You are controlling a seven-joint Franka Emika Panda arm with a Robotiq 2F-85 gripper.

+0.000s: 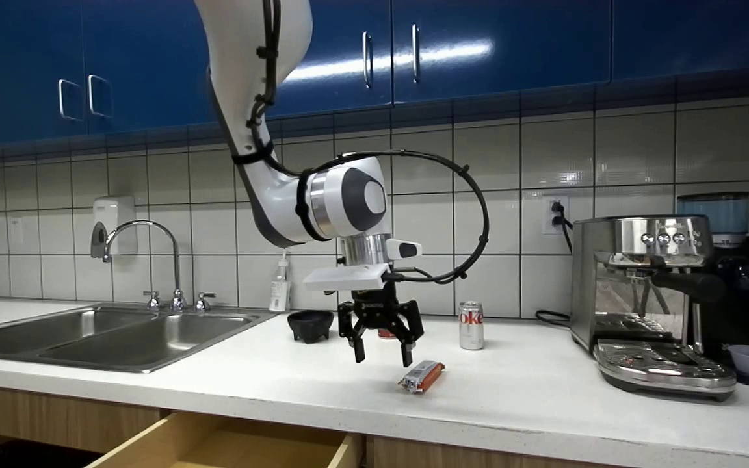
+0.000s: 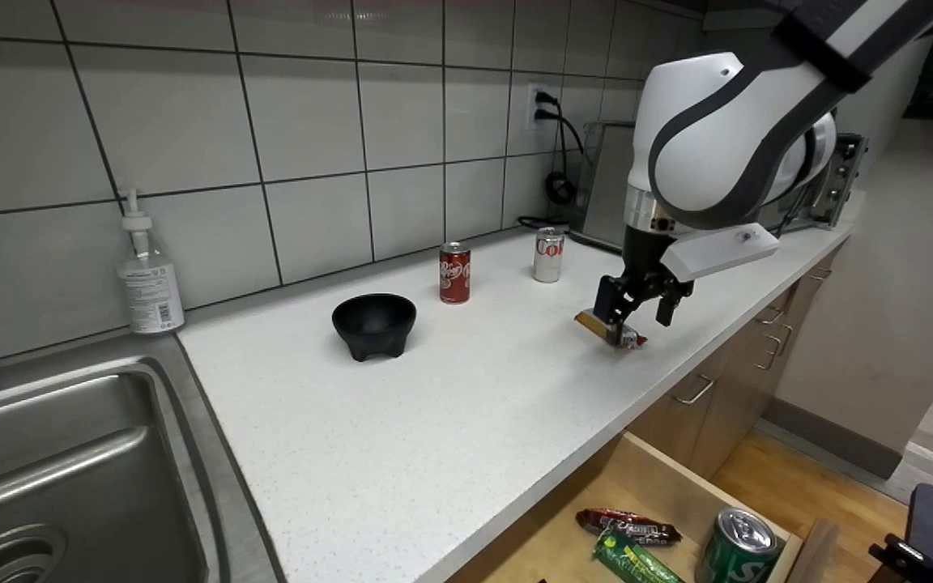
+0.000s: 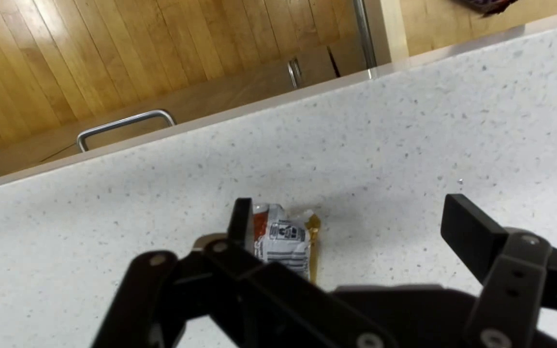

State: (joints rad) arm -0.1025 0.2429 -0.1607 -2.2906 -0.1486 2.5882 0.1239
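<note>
A wrapped bar (image 1: 422, 377) in orange and silver lies on the table (image 1: 530, 390), nearer the front edge than the silver can (image 1: 471, 328) and slightly to that can's side toward the sink (image 2: 53, 429). The robot's jaws hang low, close to the bar, spread wide and released. In the wrist view a jaw covers part of the bar, whose small print is too blurred to read; whether that jaw touches it cannot be told. In an exterior view a jaw also cuts across the bar.

A red can (image 2: 455, 273) stands near the silver can, on its sink side; in an exterior view the jaws hide most of it. Farther from the silver can the same way come a black footed bowl (image 2: 375, 324), then a pump bottle (image 2: 152, 291) with print too fine to make out. The sink runs out of frame in both exterior views. Well apart from the silver can, on its opposite side, stands an espresso machine (image 1: 641, 244).

Below the table front, on the silver can's sink side, an open drawer (image 2: 661, 478) holds a dark packet (image 2: 632, 528), a green packet (image 2: 636, 560) and a green can (image 2: 738, 551); the frame's bottom cuts off the last two.
</note>
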